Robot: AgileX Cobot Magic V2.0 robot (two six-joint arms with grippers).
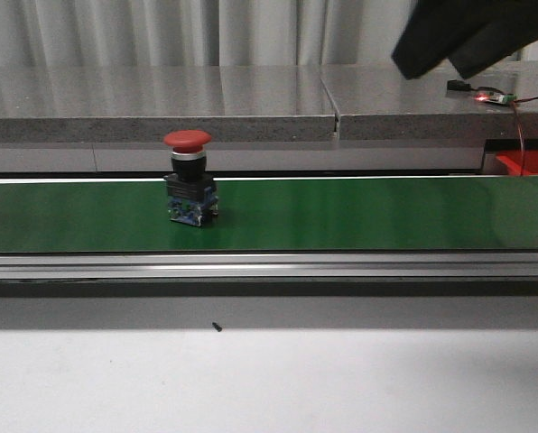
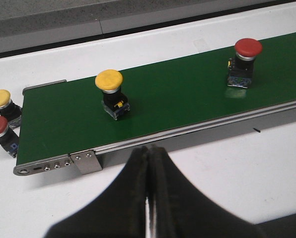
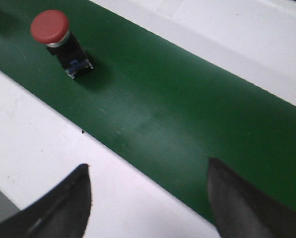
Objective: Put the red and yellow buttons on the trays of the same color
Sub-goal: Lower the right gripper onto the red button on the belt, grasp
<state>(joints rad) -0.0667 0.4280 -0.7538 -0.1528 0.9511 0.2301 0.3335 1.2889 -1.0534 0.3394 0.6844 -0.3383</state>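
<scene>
A long green conveyor belt (image 1: 359, 212) crosses the white counter (image 1: 269, 379), with a bright red-orange plastic tray (image 1: 529, 164) partly visible beyond its right end. A red mushroom-head button (image 1: 190, 188) and a yellow mushroom-head button (image 2: 111, 93) stand upright on the belt, well apart. The left end effector (image 2: 149, 163) is clenched and empty over the counter, while the right end effector (image 3: 148, 191) hangs released above the belt.

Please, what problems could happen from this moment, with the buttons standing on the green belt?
1. The red button stands upright on the belt, tall and narrow; a poor side grip might tip it.
2. The right end effector is open but not yet over that button, so it could miss if the belt carries it on.
3. The left end effector is shut; it must open before taking the yellow button. Only a red tray shows; no yellow one.
</scene>
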